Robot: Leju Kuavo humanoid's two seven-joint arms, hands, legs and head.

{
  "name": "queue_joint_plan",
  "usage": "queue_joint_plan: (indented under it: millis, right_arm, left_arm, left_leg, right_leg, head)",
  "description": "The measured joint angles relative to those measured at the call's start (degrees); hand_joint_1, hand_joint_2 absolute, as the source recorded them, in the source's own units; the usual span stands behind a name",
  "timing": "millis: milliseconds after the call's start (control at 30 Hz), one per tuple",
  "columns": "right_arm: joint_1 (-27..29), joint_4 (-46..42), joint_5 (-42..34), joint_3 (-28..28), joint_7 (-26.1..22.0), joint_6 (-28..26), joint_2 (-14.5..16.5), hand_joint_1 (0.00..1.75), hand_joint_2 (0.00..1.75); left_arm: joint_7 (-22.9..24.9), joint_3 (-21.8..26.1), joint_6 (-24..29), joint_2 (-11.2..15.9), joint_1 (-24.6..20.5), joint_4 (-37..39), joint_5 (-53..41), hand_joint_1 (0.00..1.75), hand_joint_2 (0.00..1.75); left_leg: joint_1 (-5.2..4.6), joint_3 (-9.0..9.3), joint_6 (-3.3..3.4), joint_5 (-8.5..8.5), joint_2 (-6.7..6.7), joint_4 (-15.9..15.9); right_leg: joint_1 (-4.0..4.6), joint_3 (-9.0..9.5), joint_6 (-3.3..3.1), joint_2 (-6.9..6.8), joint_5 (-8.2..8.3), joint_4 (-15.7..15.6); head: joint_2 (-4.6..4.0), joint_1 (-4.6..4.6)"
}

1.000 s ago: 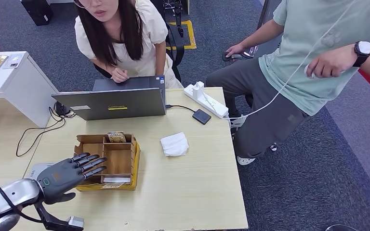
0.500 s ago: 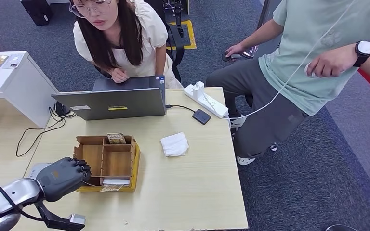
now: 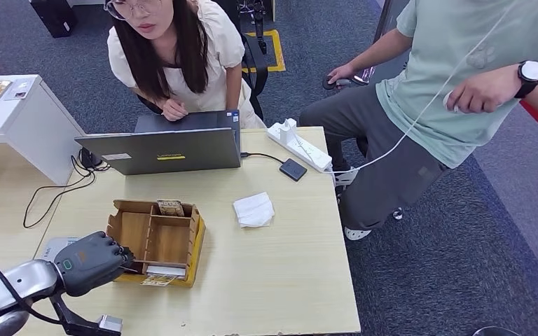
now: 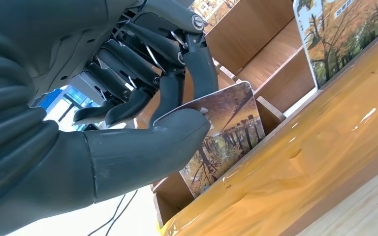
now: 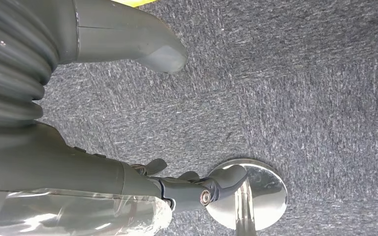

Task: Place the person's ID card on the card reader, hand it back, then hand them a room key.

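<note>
Wooden organiser, head view: the compartmented box [image 3: 155, 241] stands on the pale table [image 3: 280, 280], in front of the grey laptop [image 3: 162, 148]; one card stands upright in its far middle slot.
My left hand, head view: my left hand [image 3: 91, 262] is at the box's near left corner, fingers curled in against its front compartment.
Other items, head view: a white tissue [image 3: 254, 209] lies just right of the box; a small black card reader [image 3: 293, 169] lies near the white power strip [image 3: 300, 145]. Two people sit beyond the table.
My left hand, left wrist view: my thumb and fingertips [image 4: 199, 69] pinch a room key [image 4: 224, 132], a card printed with an autumn tree scene, its lower part inside the box.
My right hand, right wrist view: my right hand [image 5: 142, 108] hangs over grey carpet, thumb and fingers apart, holding nothing.
</note>
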Motion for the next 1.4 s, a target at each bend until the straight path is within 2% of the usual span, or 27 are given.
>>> queue_joint_plan:
  millis: [300, 633, 1000, 1200, 1400]
  right_arm:
    - [-0.1, 0.0, 0.0, 0.0, 0.0, 0.5, 0.0, 0.00, 1.75]
    - [-0.1, 0.0, -0.3, 0.0, 0.0, 0.6, 0.0, 0.00, 1.75]
    - [0.0, -0.7, -0.8, 0.0, 0.0, 0.9, 0.0, 0.00, 1.75]
    - [0.0, -1.1, -1.0, -0.1, -0.1, 1.4, 0.0, 0.00, 1.75]
    - [0.0, -1.1, -1.1, -0.1, -0.8, 1.5, 0.0, 0.00, 1.75]
  left_arm:
    - [0.0, 0.1, 0.0, -0.6, -0.4, 0.2, 3.0, 1.75, 1.75]
    - [0.7, 3.3, 0.6, 0.8, -0.3, 0.2, 5.3, 1.75, 1.75]
    - [0.6, 8.3, 0.2, 1.4, -0.4, -0.5, 7.3, 1.75, 1.75]
    - [-0.1, 12.2, -1.3, 1.9, -1.6, -0.8, 12.8, 1.75, 1.75]
    - [-1.2, 16.8, -2.8, 1.5, -4.7, -0.4, 19.3, 1.75, 1.75]
  left_leg:
    - [0.00, 0.00, 0.00, 0.00, 0.00, 0.0]
    - [0.01, 0.00, 0.00, 0.00, 0.00, 0.0]
    - [0.00, 0.01, 0.00, 0.01, 0.01, 0.0]
    - [0.01, 0.01, -0.01, 0.01, 0.00, 0.0]
    - [0.00, 0.01, -0.01, 0.01, 0.00, 0.0]
  right_leg:
    - [0.00, 0.00, 0.00, 0.00, 0.00, 0.0]
    - [0.00, 0.00, 0.00, 0.01, 0.00, 0.0]
    - [0.00, 0.00, 0.00, 0.01, 0.00, 0.0]
    - [0.01, 0.00, 0.00, 0.00, 0.00, 0.0]
    - [0.00, 0.00, 0.00, 0.00, 0.00, 0.0]
  head:
    - [0.00, 0.02]
    - [-0.01, 0.02]
    - [-0.01, 0.02]
    - [0.00, 0.03]
    - [0.00, 0.02]
